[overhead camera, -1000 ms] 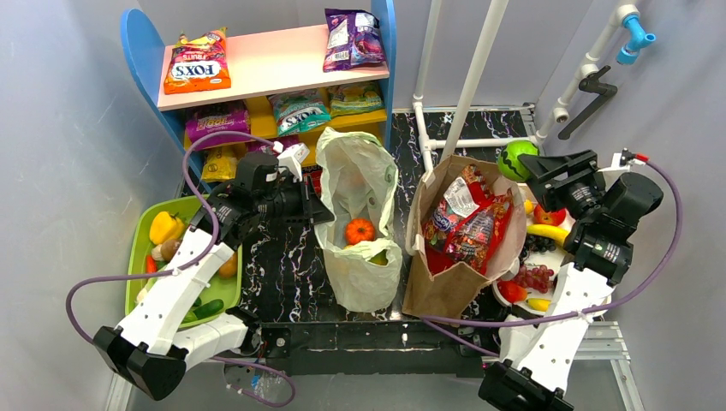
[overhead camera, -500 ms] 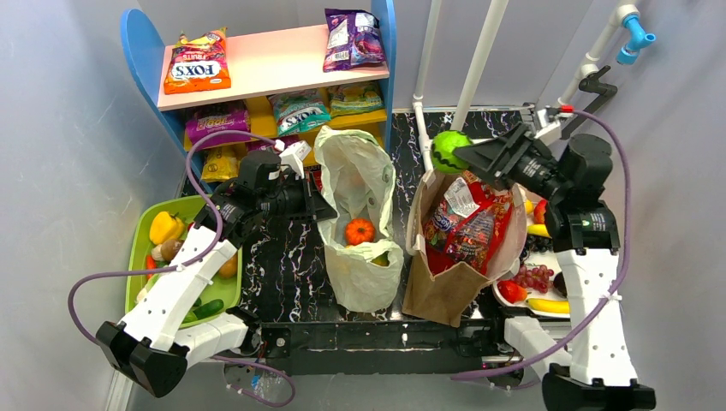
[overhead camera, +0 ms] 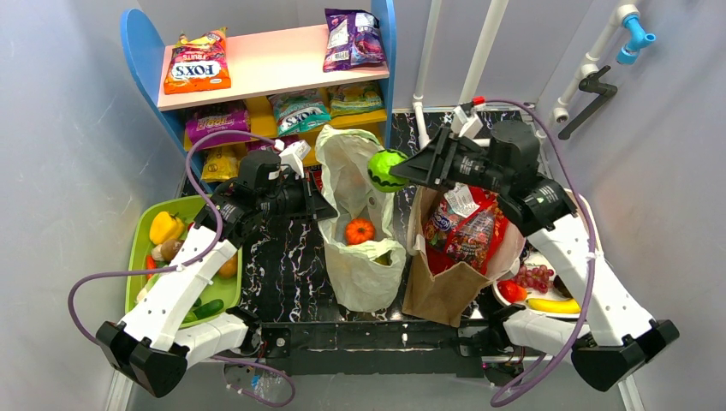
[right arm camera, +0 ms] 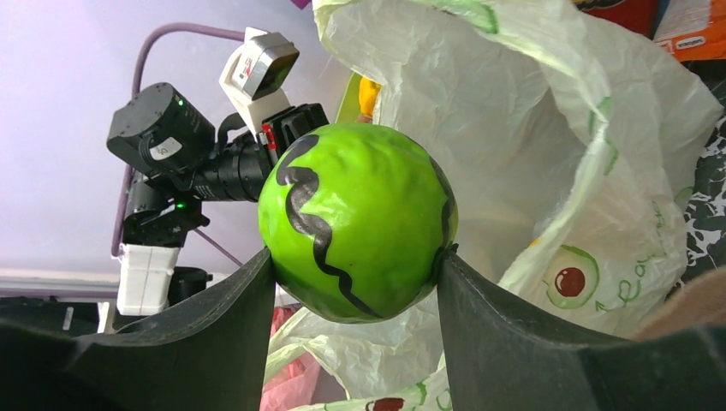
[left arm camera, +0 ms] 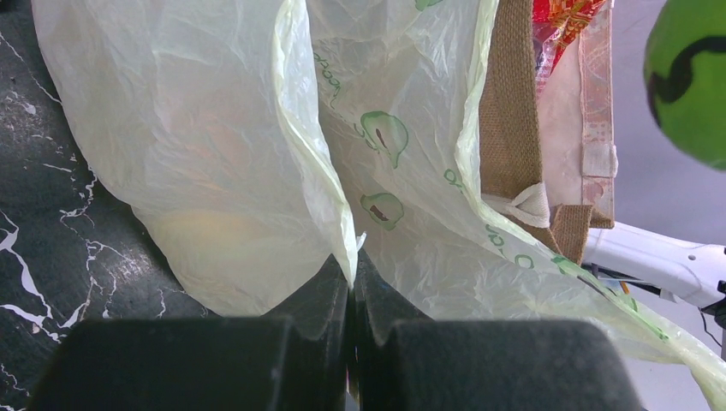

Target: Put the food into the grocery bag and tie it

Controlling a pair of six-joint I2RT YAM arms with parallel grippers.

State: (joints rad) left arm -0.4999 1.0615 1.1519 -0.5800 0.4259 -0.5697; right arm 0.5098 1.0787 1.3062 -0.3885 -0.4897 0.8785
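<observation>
The pale-green grocery bag (overhead camera: 358,197) lies open at the table's middle, with an orange-red round piece (overhead camera: 360,230) and a yellow-green piece (overhead camera: 381,257) inside it. My left gripper (overhead camera: 328,210) is shut on the bag's left rim; in the left wrist view the bag's thin edge (left arm camera: 330,184) runs down between the closed fingers of that gripper (left arm camera: 351,274). My right gripper (right arm camera: 355,257) is shut on a green ball with black wavy stripes (right arm camera: 358,221), a watermelon-like piece of food (overhead camera: 386,169), held in the air over the bag's right rim.
A brown paper bag (overhead camera: 462,282) of snack packets stands just right of the grocery bag. A green tray (overhead camera: 141,235) with vegetables lies at left, a plate with fruit (overhead camera: 532,287) at right. A blue shelf (overhead camera: 265,68) with snack packs stands behind.
My right arm has swung left from the fruit plate, carrying the green striped ball across the paper bag to above the grocery bag's mouth. The left gripper has kept its hold and place.
</observation>
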